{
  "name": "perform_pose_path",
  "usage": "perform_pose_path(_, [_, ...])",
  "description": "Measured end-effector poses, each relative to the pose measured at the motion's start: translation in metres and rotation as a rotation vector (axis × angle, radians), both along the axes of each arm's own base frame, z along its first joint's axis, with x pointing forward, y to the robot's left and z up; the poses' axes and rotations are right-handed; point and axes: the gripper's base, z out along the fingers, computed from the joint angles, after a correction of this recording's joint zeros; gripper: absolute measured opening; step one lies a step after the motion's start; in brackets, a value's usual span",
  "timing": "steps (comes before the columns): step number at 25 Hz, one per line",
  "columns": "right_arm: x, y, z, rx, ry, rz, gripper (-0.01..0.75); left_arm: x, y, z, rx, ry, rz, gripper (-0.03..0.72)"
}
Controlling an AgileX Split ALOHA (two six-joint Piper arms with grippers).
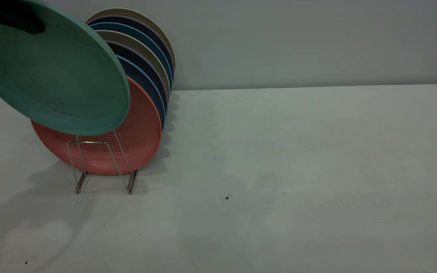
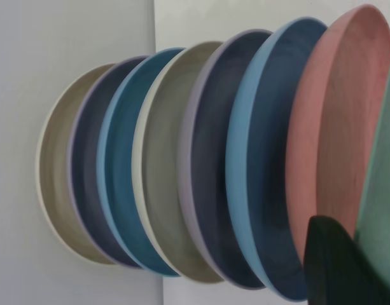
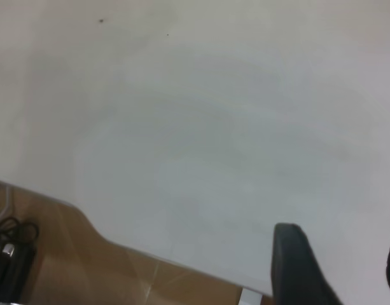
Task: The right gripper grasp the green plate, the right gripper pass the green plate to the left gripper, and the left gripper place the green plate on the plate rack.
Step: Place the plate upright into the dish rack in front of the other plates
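Handover looks done, placing still open.

Green plate point(image 1: 51, 72) aloft in upper left of exterior frame, tilted, face toward camera, lower edge overlapping the pink plate point(image 1: 135, 140) behind it. Not seated in the rack point(image 1: 102, 167) yet: front wire loops at lower left stand empty, with plate rim hanging above them. Contact with pink plate impossible to confirm from this angle.

Left gripper point(image 1: 11, 21) seen only as a dark shape at plate's top edge, upper left corner. In left wrist frame, one black finger point(image 2: 338, 267) at lower right, pressed against green rim point(image 2: 382, 210) at far right. Clamped on the plate by the look of it; second finger hidden behind the plate.

Right gripper point(image 3: 338, 270) off the plate: right wrist frame shows bare table point(image 3: 201, 127), with a dark finger at lower right and another sliver at right edge. Gap between them with nothing in it, so spread and empty. Absent from exterior frame, so probably pulled back to its own side.

Rack already loaded behind pink: blue, dark navy, beige, teal, another navy, beige at the back.

Status estimate: grasp done, pass done, final step roughly mid-way. Remaining: lower plate into front slot just ahead of pink, release, back off. Main risk: rim catching the wire loop or knocking pink on the way down.
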Motion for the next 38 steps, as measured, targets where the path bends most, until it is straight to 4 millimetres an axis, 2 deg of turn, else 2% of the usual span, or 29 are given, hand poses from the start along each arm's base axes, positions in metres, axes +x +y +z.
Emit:
perform_pose_path(11, [0.000, 0.000, 0.000, 0.009, 0.003, -0.009, 0.363, 0.010, -0.002, -0.026, -0.041, 0.079, 0.016, 0.102])
perform_pose_path(19, [0.000, 0.000, 0.000, 0.008, 0.003, -0.009, 0.363, 0.011, -0.002, -0.028, -0.047, 0.089, 0.022, 0.124])
perform_pose_path(23, [0.000, 0.000, 0.000, 0.009, 0.004, -0.011, 0.363, 0.011, -0.002, -0.028, -0.068, 0.105, 0.054, 0.198])
perform_pose_path(27, [0.000, 0.000, -0.001, 0.009, 0.007, -0.010, 0.363, 0.011, -0.002, -0.028, -0.098, 0.125, 0.098, 0.320])
perform_pose_path(30, [0.000, 0.000, -0.001, 0.009, 0.008, -0.009, 0.363, 0.011, -0.002, -0.028, -0.108, 0.132, 0.113, 0.384])
perform_pose_path(33, [0.000, 0.000, -0.001, 0.009, 0.008, -0.009, 0.363, 0.011, -0.002, -0.028, -0.110, 0.134, 0.116, 0.412])
perform_pose_path(38, [0.000, 0.000, -0.001, 0.009, 0.008, -0.009, 0.363, 0.011, -0.002, -0.028, -0.111, 0.134, 0.117, 0.418])
